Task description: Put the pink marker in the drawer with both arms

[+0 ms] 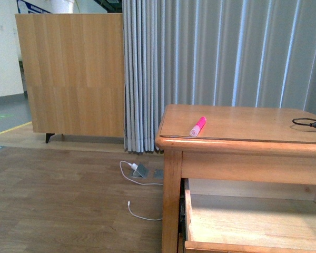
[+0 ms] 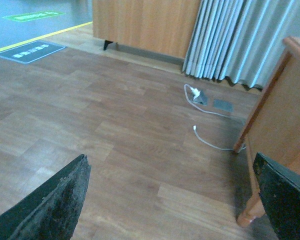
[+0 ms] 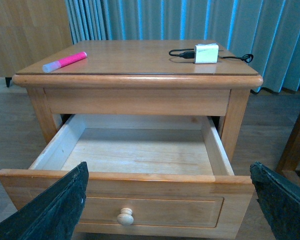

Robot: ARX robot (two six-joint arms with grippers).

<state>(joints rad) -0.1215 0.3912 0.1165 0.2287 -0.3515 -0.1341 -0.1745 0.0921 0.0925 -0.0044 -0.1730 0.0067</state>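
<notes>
On the cabinet top lies the pink marker point(image 1: 198, 126), pale-capped.

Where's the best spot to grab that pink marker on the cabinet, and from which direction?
Mid-barrel, from straight above, closing across its narrow width. The pink marker lies flat on the cabinet top, so only its sides are free.

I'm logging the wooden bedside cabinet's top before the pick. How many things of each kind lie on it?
Bright pink thick marker: 1
Small white block: 1
Black cable running to the block: 1
Total: 3
</notes>
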